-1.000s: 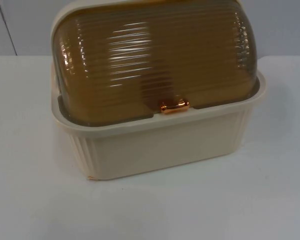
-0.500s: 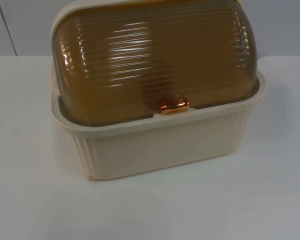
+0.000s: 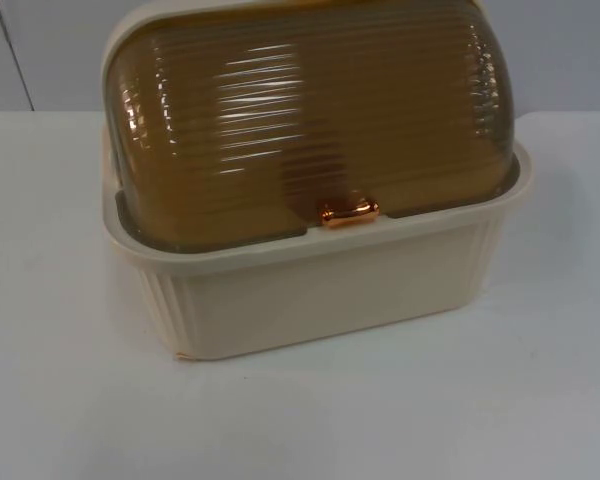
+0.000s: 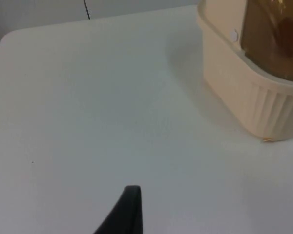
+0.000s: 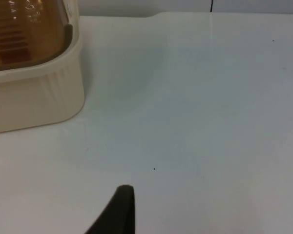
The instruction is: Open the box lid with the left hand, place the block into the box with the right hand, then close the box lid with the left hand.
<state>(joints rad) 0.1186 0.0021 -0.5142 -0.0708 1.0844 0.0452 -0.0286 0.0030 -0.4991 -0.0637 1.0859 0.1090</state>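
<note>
A cream box (image 3: pixel 320 290) with ribbed walls stands in the middle of the table. Its amber ribbed dome lid (image 3: pixel 310 120) is down over the box, and a small copper handle (image 3: pixel 347 212) sits at the lid's front edge. My left gripper (image 4: pixel 129 209) hangs over bare table, well apart from the box (image 4: pixel 249 97). My right gripper (image 5: pixel 118 209) is likewise above bare table on the other side, a good distance from the box's corner (image 5: pixel 39 97). Neither gripper touches anything.
The white table top (image 3: pixel 60 400) stretches around the box on all sides and ends at the grey partition wall (image 3: pixel 40 50) behind it. The table's rounded far corner (image 4: pixel 10 39) lies beyond the left gripper.
</note>
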